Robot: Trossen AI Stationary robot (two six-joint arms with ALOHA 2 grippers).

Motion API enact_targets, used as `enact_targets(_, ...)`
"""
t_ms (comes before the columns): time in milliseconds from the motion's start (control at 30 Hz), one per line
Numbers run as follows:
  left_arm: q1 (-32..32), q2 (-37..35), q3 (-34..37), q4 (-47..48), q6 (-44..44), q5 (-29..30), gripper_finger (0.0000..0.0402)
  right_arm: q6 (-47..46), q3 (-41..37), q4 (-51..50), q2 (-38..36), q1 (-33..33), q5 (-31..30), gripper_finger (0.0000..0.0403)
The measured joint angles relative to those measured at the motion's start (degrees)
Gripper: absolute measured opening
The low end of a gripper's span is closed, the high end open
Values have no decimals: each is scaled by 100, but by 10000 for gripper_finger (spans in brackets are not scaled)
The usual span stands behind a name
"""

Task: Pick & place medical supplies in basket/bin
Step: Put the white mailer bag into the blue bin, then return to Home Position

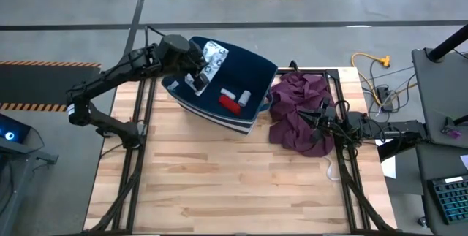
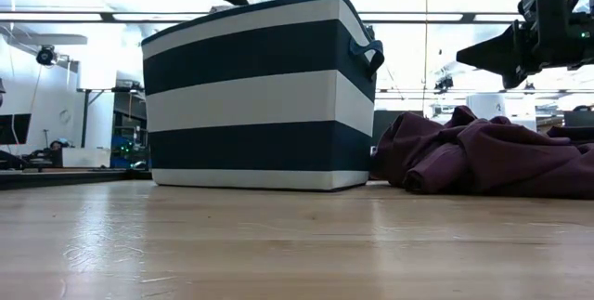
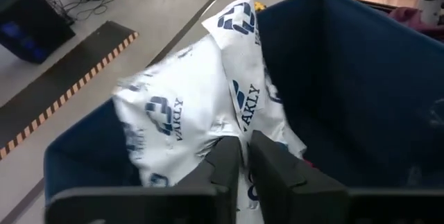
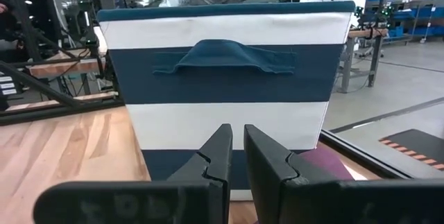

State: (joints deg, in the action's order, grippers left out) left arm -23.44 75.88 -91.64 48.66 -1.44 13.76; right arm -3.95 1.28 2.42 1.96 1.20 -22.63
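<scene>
A pale wooden counter (image 1: 234,185) stands on grey concrete floor with striped hazard mats. At its far edge, the left claw (image 1: 197,75) pinches the patterned packet (image 3: 201,106) over the navy bin (image 1: 248,64). Only the high view shows the red roll (image 1: 229,104) and white roll (image 1: 244,96) inside. The maroon cloth (image 1: 296,108) lies beside the bin. The right claw (image 4: 236,158) hovers closed, empty, near the counter's right edge.

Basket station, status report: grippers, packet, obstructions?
Left gripper shut on packet over basket. Right gripper shut, idle by cloth. Nothing blocking.
</scene>
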Motion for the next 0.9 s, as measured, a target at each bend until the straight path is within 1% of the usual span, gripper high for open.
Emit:
enact_targets(67, -15, 0, 7, 2, -96, -5, 39, -17, 0, 0, 0, -1, 0, 31)
enact_targets(133, -19, 0, 9, 2, -196, -7, 69, -36, 0, 0, 0, -1, 0, 31)
enact_targets(267, -34, 0, 9, -4, -416, 8, 146, -39, 0, 0, 0, 0, 1, 31)
enact_targets(367, -64, 0, 9, -6, -430, 268, 199, -45, 0, 0, 0, -1, 2, 31)
enact_targets(433, -72, -4, 9, -23, -383, 369, 223, -43, 0, 0, 0, -1, 0, 31)
enact_targets(500, -70, -32, 13, -200, -352, 287, 232, -58, 0, 0, 0, -1, 2, 31)
enact_targets(533, -66, -67, 13, -372, -351, 48, 232, -58, 0, 0, 0, 0, 0, 31)
enact_targets(567, -54, -103, 15, -557, -345, -336, 229, -58, 0, 0, 0, 0, 1, 31)
enact_targets(633, 6, -183, 15, -997, -342, -1478, 214, -58, 0, 0, 0, 1, 0, 31)
enact_targets(700, 108, -261, 112, -1402, -322, -2632, 191, -58, 0, 0, 0, -1, 0, 31)
enact_targets(733, 206, -300, 207, -1506, -271, -3013, 176, -58, 0, 0, 0, -1, 0, 31)
enact_targets(767, 342, -346, 327, -1566, -240, -3180, 160, -58, 0, 0, 0, 1, 0, 31)
enact_targets(833, 649, -503, 697, -1605, -233, -3146, 124, -56, 0, 0, 0, -1, 1, 31)
enact_targets(867, 812, -643, 982, -1755, -203, -3128, 104, -56, 0, 0, 0, 1, 2, 31)
enact_targets(900, 975, -803, 1308, -2116, -100, -3126, 84, -55, 0, 0, 0, 1, 2, 31)
